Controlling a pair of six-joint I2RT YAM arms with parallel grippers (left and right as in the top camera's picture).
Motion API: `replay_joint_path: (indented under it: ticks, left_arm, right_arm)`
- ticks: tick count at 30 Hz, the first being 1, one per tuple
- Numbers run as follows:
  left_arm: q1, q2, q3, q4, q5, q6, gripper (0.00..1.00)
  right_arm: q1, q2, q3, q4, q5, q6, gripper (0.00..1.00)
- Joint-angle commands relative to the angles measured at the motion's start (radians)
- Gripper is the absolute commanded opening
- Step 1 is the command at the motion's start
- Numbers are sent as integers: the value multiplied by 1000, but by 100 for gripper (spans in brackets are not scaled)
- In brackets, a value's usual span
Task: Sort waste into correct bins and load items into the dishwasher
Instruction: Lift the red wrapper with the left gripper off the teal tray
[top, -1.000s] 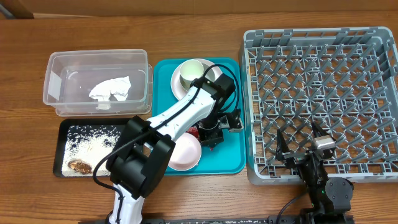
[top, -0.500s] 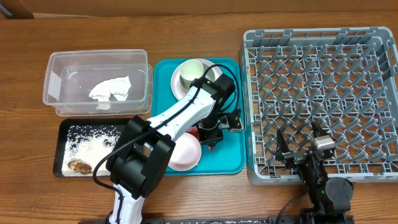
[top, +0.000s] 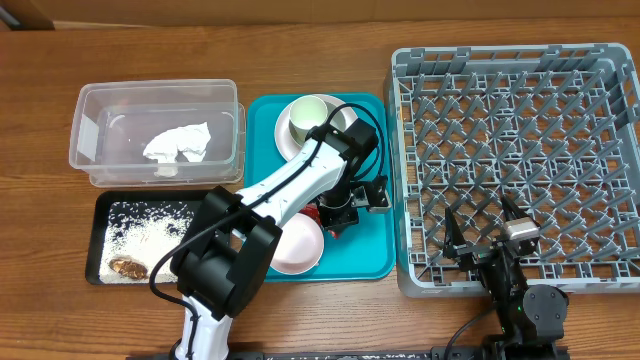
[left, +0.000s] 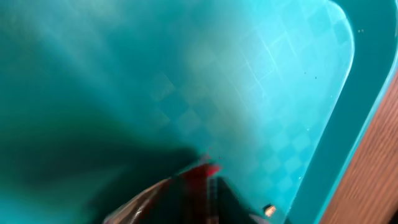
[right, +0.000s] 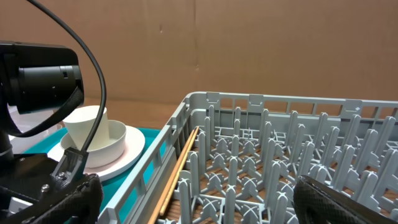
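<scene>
My left gripper (top: 338, 218) is down on the teal tray (top: 370, 262), by a red wrapper (top: 314, 212). In the left wrist view the blurred dark jaws (left: 208, 202) look closed on the red wrapper (left: 200, 177), just above the tray (left: 249, 81). A pink bowl (top: 296, 246) lies on the tray beside them. A cup (top: 312, 117) stands in stacked white dishes (top: 345, 122) at the tray's back. My right gripper (top: 490, 243) is open and empty over the front of the grey dish rack (top: 520, 60). A wooden chopstick (right: 179, 169) lies along the rack's left wall.
A clear bin (top: 90, 100) with a crumpled tissue (top: 180, 142) stands at the back left. A black tray (top: 105, 205) in front of it holds rice and a brown scrap (top: 127, 267). The rack (right: 261, 106) fills the right side.
My left gripper has shifted very slightly at the red wrapper. The right arm has not moved.
</scene>
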Motion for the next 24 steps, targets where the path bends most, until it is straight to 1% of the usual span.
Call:
replay_joint_path:
  ticks: [1, 9, 13, 15, 17, 19, 22, 23, 24]
  left_arm:
    - [0, -4, -10, 15, -7, 15, 4]
    - [0, -5, 4, 27, -85, 16, 4]
    - [0, -5, 37, 11, -95, 16, 5]
    - [0, -5, 64, -5, -95, 15, 13]
    - [0, -5, 87, -21, -95, 16, 23]
    - [0, -5, 97, -34, -95, 16, 38]
    - [0, -5, 98, -54, -95, 16, 56]
    - [0, -5, 98, -65, -94, 16, 63]
    - [0, -5, 98, -77, -93, 16, 65]
  right_arm:
    - [7, -8, -11, 5, 3, 4, 100]
    - [7, -8, -11, 5, 3, 4, 100]
    - [7, -8, -11, 5, 3, 4, 100]
    - [7, -8, -11, 5, 3, 4, 100]
    - [7, -8, -11, 5, 3, 4, 100]
    - [7, -8, -11, 5, 3, 4, 100]
    - [7, -8, -11, 5, 3, 4, 100]
    - [7, -8, -11, 5, 3, 4, 100]
    - [7, -8, -11, 5, 3, 4, 100]
